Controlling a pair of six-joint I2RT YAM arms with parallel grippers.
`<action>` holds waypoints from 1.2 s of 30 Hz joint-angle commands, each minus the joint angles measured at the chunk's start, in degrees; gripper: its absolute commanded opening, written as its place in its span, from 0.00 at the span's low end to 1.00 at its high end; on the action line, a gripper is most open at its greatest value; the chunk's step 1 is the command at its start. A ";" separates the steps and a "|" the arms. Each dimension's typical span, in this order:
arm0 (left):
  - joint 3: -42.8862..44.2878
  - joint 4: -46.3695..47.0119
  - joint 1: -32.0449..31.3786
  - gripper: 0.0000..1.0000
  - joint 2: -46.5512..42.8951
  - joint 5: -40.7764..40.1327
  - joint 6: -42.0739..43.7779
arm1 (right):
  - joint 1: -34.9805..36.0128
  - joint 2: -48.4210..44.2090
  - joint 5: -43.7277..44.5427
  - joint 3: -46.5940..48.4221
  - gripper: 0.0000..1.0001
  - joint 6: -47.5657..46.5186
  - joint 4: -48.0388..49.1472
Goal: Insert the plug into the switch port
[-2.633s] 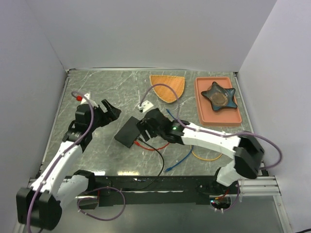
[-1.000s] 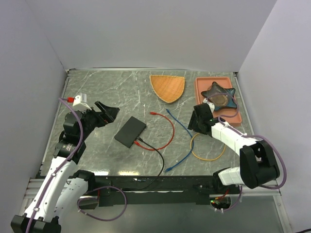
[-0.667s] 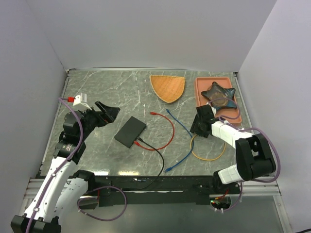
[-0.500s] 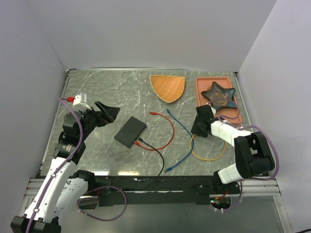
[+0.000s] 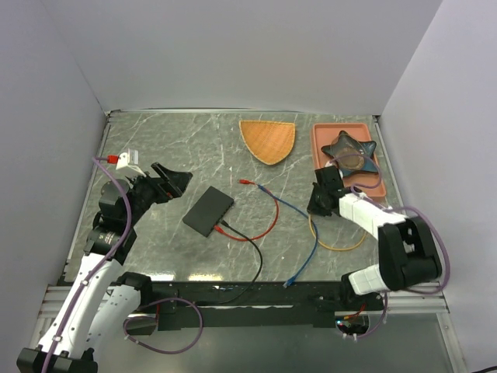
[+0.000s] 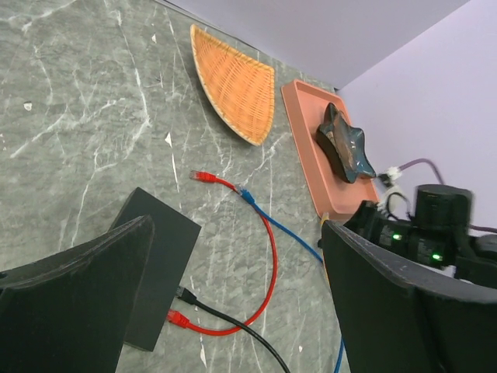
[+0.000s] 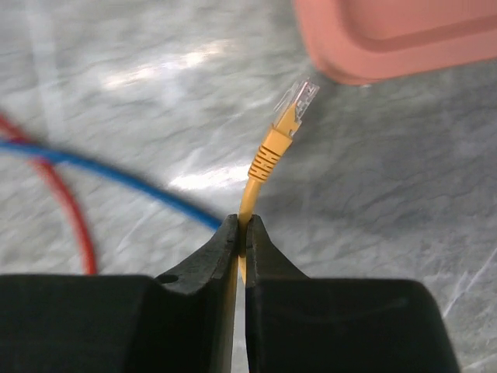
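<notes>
In the last second my right gripper (image 7: 241, 224) went from part-open to pinched tight on the yellow cable (image 7: 262, 163), and the blue cable (image 6: 283, 229) swung so its near end lay closer to my base. My right fingers were clamped on the cord just behind the boot, not on the plug (image 7: 299, 97) itself. My left gripper (image 5: 175, 178) hung wide apart and empty, near the box (image 5: 208, 210). Gripped that far back, I judged the plug could droop or twist as I carried it and meet the port crooked, and the cord might slip through my pads. The trailing yellow loop could also drag the blue cable along. The plug had a clear tip on an orange-yellow ribbed boot, tilted up past my fingertips and close to the tray (image 7: 373, 47). The port was on the box's long edge, well apart to my left, where 2 other plugs, red (image 6: 177, 316) and black (image 6: 185, 294), already sat. I could not tell which socket was free.
</notes>
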 commanded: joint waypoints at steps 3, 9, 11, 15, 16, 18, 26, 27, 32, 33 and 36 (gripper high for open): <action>-0.67 2.76 0.03 0.96 -0.61 1.55 0.48 | 0.86 -16.83 -14.12 2.19 0.00 -6.27 4.76; -0.84 3.55 0.03 0.96 -0.08 2.51 0.22 | 0.86 -33.97 -30.83 1.22 0.00 -7.94 15.28; -1.20 3.99 0.03 0.96 -0.25 2.78 0.04 | 0.86 -39.50 -35.92 0.52 0.00 -7.15 18.47; -1.55 4.87 0.03 0.96 -0.16 3.74 -0.13 | 0.77 -46.10 -41.72 0.25 0.00 -5.92 25.41; -1.72 5.13 0.03 0.96 -0.16 4.18 -0.22 | 0.86 -47.42 -42.87 0.25 0.00 -5.66 27.68; -1.81 5.75 0.03 0.96 0.01 4.97 -0.31 | 0.77 -47.96 -46.90 0.51 0.00 -5.48 29.37; -1.99 8.72 0.03 0.96 0.37 9.01 -1.45 | 0.86 -41.38 -59.14 -1.06 0.00 -5.48 33.51; -1.90 8.83 0.03 0.96 0.45 9.19 -1.54 | 0.86 -39.63 -57.84 -1.24 0.00 -5.91 31.77; -1.37 8.04 0.03 0.96 0.19 9.28 -1.28 | 0.86 -31.36 -50.26 2.18 0.00 -12.33 16.65; -1.20 7.77 0.03 0.96 0.28 9.28 -1.10 | 0.86 -28.83 -52.44 2.18 0.00 -11.99 17.24; -1.11 7.68 -0.05 0.96 0.45 9.72 -1.27 | 0.86 -25.13 -62.54 2.71 0.00 -9.53 22.13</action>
